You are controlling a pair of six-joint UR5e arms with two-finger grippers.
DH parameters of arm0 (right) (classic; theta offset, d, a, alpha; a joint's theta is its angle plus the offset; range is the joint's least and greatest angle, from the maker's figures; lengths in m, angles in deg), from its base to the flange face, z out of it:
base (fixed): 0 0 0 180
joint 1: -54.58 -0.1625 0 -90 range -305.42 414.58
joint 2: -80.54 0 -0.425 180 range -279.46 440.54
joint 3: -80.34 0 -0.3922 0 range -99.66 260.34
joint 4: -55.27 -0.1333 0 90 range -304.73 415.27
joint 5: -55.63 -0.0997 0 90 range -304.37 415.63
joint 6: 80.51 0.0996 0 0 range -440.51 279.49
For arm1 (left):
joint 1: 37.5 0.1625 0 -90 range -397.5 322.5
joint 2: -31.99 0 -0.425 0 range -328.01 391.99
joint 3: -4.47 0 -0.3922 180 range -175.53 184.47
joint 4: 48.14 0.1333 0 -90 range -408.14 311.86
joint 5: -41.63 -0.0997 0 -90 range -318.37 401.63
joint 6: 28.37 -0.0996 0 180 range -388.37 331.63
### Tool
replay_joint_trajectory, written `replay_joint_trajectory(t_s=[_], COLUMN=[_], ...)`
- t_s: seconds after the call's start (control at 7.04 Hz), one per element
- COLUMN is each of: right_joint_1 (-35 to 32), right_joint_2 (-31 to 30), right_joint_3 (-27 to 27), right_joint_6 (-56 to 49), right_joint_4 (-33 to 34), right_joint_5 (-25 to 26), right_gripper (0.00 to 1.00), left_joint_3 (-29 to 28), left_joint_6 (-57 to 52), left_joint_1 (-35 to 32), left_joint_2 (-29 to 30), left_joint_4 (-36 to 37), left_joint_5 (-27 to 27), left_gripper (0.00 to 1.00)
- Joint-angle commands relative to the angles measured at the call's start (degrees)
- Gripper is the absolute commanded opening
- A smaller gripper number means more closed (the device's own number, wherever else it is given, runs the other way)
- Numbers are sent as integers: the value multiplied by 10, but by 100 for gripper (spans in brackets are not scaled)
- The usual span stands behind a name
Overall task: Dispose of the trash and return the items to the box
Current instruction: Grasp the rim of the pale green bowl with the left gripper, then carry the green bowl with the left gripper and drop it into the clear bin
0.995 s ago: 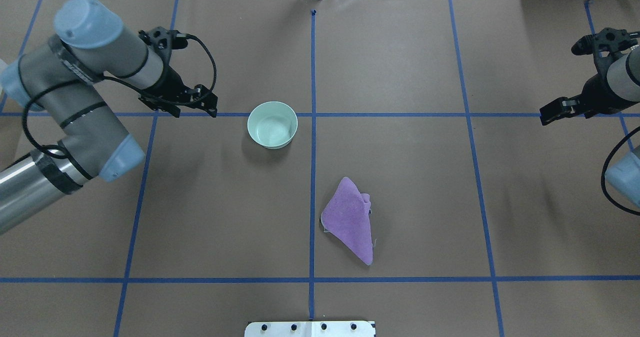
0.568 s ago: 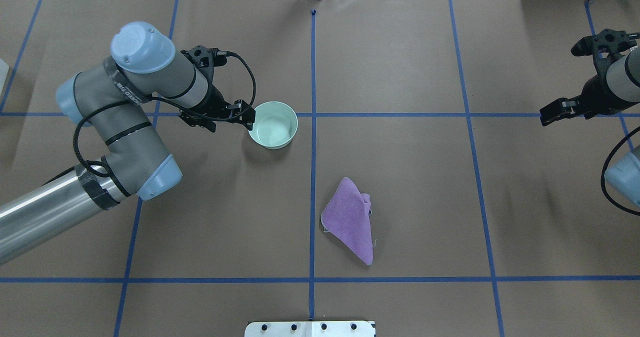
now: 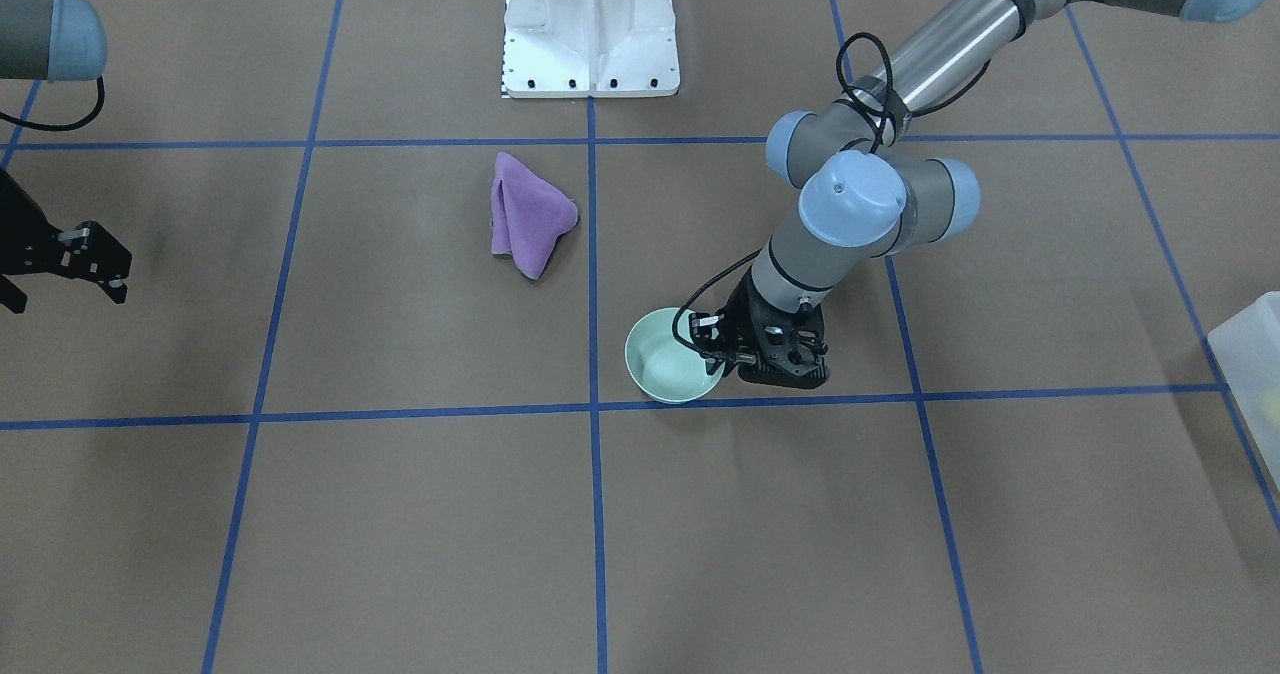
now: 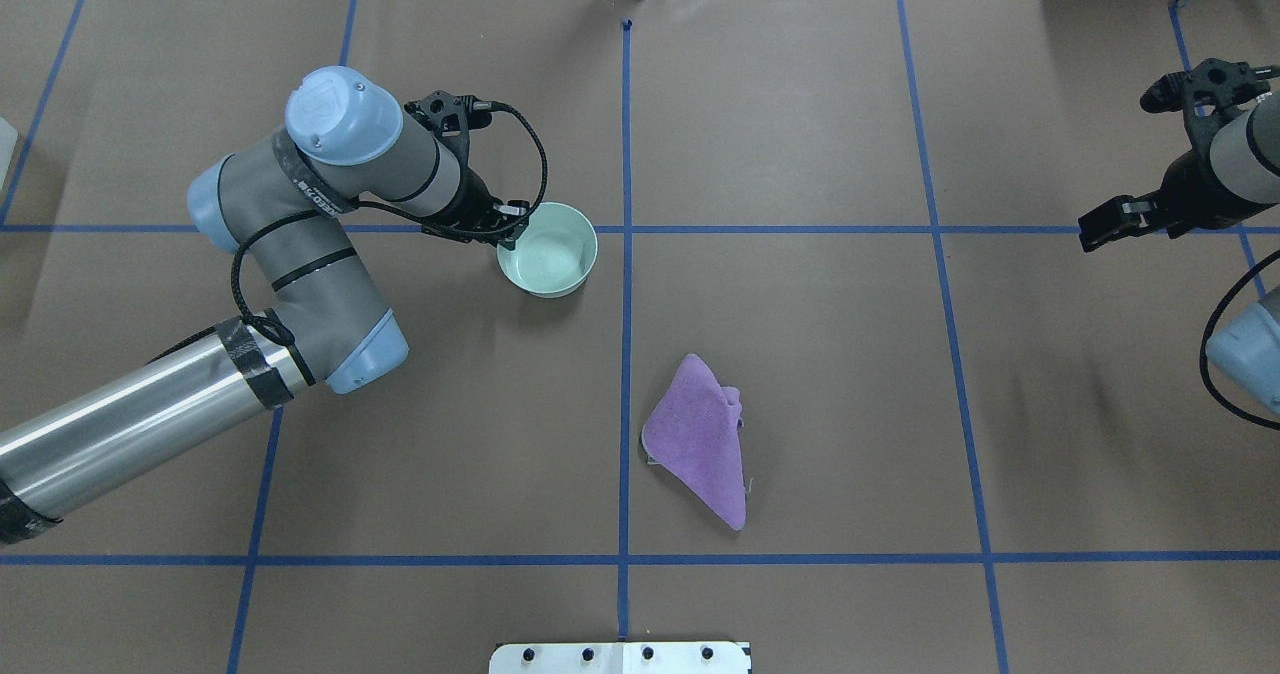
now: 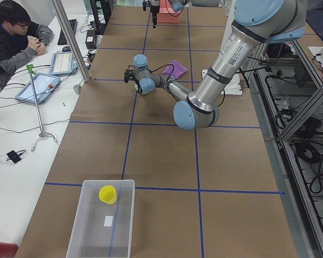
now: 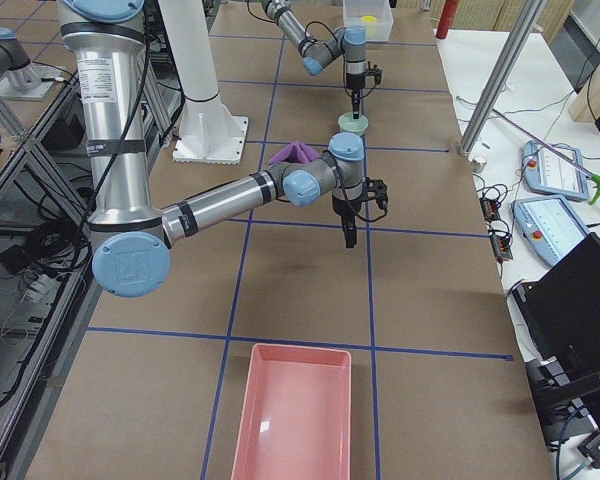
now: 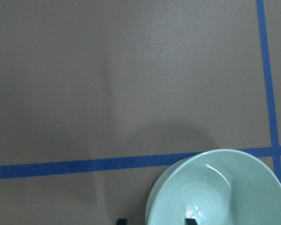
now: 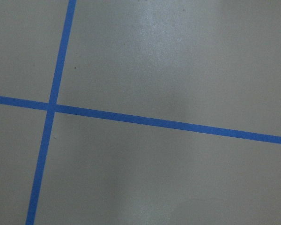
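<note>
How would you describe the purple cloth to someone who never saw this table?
On the brown table with blue tape lines, look near the middle, toward the robot's base. The purple cloth lies there, folded into a triangle; its neighbour, the pale green bowl, is round.

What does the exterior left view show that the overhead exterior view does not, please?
Only exterior left: a yellow cup inside the clear bin at the near end, and an operator seated beside the table. The overhead view catches only a corner of that bin.
Only overhead exterior: the empty green bowl; from the left, the arm hides it.
Both: the purple cloth, and the left arm with the left tool at its end.
</note>
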Motion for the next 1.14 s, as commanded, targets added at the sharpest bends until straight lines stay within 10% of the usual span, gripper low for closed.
replay_joint_trajectory(t_s=[0.0, 0.57, 0.99], right_joint_1=[0, 0, 1], right_joint_2=[1, 1, 7], right_joint_3=[0, 1, 6], right_joint_6=[0, 0, 0], right_joint_4=[0, 0, 0], right_joint_5=[0, 0, 1], right_gripper=[100, 100, 100], left_joint_3=[0, 27, 4], left_joint_6=[3, -7, -290], left_joint_1=[0, -148, -310], left_joint_2=[0, -48, -156], left_joint_4=[-10, -6, 3], left_joint_5=[-5, 172, 248], left_gripper=[0, 0, 0])
